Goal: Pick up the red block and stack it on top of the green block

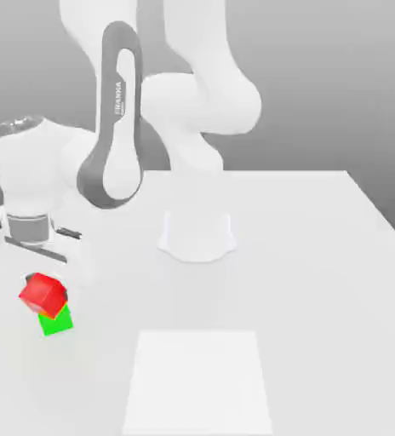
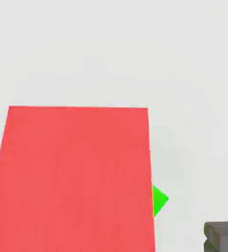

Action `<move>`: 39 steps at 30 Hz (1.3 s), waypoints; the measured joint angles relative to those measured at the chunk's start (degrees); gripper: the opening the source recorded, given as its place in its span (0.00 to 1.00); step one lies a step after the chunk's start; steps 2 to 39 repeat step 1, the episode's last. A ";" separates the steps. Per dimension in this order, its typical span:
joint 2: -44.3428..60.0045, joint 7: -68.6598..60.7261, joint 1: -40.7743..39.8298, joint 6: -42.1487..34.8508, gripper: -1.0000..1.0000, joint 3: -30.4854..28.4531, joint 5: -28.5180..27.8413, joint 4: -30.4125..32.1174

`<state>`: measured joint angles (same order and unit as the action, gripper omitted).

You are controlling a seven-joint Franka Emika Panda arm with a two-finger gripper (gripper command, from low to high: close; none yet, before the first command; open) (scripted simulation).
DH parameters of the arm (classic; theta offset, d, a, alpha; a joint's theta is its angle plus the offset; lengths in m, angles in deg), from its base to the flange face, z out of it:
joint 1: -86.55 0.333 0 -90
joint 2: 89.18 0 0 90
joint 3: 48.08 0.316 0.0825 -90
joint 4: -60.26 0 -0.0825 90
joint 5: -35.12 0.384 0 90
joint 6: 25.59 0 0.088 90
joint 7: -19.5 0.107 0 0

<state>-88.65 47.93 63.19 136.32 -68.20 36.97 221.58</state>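
Counting the things on the white desk, I am finding one red block, one green block, one white arm and one pale square mat lying flat near the front edge. In the exterior view the red block is over the green block at that view's left, tipped at a slant, so it is covering the upper part of the green one. From the hand view the red block is hiding the green block almost fully, leaving one small corner, and the picture edge is cutting the red face. One dark fingertip is showing there, apart from the red block. The pincer is reaching down beside the red block, but whether its fingers are spread or closed I cannot tell.
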 joint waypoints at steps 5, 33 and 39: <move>-1.64 1.20 -0.51 -1.48 1.00 0.06 -1.69 0.05; -1.64 1.20 -0.51 -1.48 1.00 0.06 -1.69 0.05; -1.64 1.20 -0.51 -1.48 1.00 0.06 -1.69 0.05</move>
